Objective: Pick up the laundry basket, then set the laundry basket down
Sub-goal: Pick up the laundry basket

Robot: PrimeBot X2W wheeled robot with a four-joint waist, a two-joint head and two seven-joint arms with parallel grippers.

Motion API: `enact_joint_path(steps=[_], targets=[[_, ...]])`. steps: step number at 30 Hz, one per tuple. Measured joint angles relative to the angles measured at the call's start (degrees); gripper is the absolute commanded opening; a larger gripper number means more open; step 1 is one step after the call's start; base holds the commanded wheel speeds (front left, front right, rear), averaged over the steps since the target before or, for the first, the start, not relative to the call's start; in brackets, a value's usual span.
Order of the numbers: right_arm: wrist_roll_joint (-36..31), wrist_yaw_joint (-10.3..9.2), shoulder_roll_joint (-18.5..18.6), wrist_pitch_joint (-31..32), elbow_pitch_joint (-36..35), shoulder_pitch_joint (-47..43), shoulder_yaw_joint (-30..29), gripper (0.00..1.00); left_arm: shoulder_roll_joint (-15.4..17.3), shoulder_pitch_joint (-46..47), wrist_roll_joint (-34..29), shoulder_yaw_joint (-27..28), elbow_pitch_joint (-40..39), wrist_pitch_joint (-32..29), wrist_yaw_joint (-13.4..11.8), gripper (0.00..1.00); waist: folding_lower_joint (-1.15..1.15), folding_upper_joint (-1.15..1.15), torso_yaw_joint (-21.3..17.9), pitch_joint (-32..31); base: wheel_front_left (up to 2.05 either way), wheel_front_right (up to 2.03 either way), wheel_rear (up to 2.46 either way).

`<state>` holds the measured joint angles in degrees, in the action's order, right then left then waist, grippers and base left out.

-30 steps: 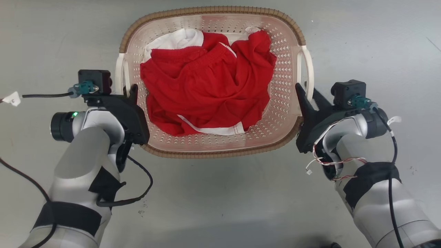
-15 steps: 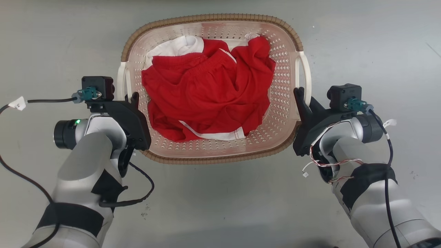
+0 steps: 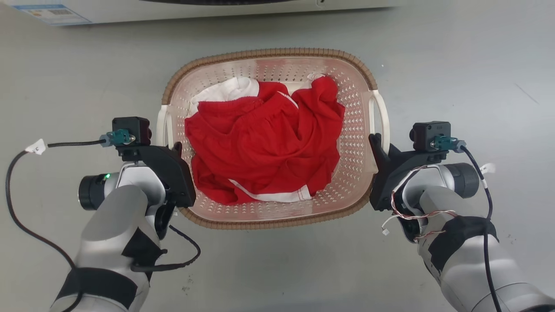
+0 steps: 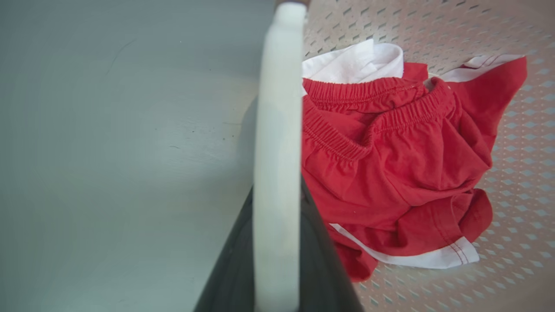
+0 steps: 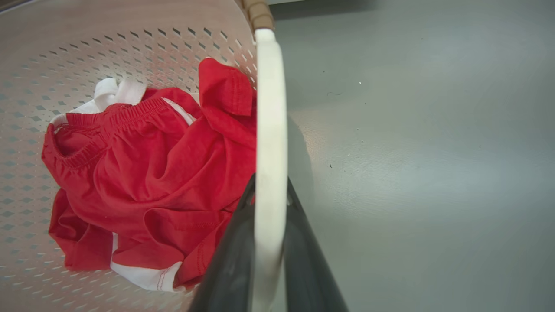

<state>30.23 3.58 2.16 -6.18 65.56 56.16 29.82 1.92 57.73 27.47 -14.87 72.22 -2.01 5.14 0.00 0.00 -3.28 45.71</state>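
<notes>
the laundry basket (image 3: 269, 53) sat in the middle of the head view over a smooth, matte grey floor (image 3: 455, 65), held between the two arms; whether its base touched that floor could not be told. it was an oval tub of pale pink-beige plastic, its sloping walls pierced with rows of small diamond-shaped holes and its top edge finished in a brown band moulded to look like braided rope. a crumpled red garment (image 3: 264, 151) of soft knit cloth with a gathered elastic waistband and a white stitched hem lay heaped inside, over a bit of white fabric (image 3: 230, 91) at the far left. the left pincer (image 3: 175, 149) was clenched on the left white handle (image 4: 277, 130), a smooth, glossy, flat-sided plastic strap, with one dark tapered finger pressed against each face of it. the right pincer (image 3: 381, 145) gripped the right white handle (image 5: 269, 130) the same way, its two black wedge-shaped fingers hugging both sides of the strap. the forearms were rounded silver-grey shells wrapped with black bands, with loose black cables (image 3: 17, 216) trailing from them. a white appliance edge (image 3: 173, 11) bearing a blue-printed label ran along the top of the head view, well apart from the basket.
</notes>
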Motion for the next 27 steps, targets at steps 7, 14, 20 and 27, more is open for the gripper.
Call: enact_joint_path(steps=[7,14,20,27], targets=[[1.9,1.05,-0.2,2.6,2.7,-1.7,0.2,0.00,-0.8,-2.8,0.8,0.3,0.8,-1.5,0.0,0.00,0.00,0.00,-0.2,-4.0,0.00,0.00,0.00],[2.2,1.98,-0.4,4.4,5.1,-3.4,0.3,0.00,-1.5,-5.8,1.3,0.3,1.2,-2.5,0.0,0.00,-0.01,0.00,-0.1,-8.7,0.00,0.00,0.00],[3.2,2.49,-0.6,5.8,5.6,-6.2,0.4,0.00,-1.8,-8.7,1.7,0.2,1.5,-3.6,-0.1,0.00,-0.01,-0.01,0.1,-12.9,0.00,0.00,0.00],[5.5,2.83,-0.7,8.1,5.8,-9.7,0.9,0.00,-1.9,-12.0,2.6,-0.2,1.6,-5.2,-0.1,0.00,-0.01,-0.01,0.1,-18.7,0.00,0.00,0.00]])
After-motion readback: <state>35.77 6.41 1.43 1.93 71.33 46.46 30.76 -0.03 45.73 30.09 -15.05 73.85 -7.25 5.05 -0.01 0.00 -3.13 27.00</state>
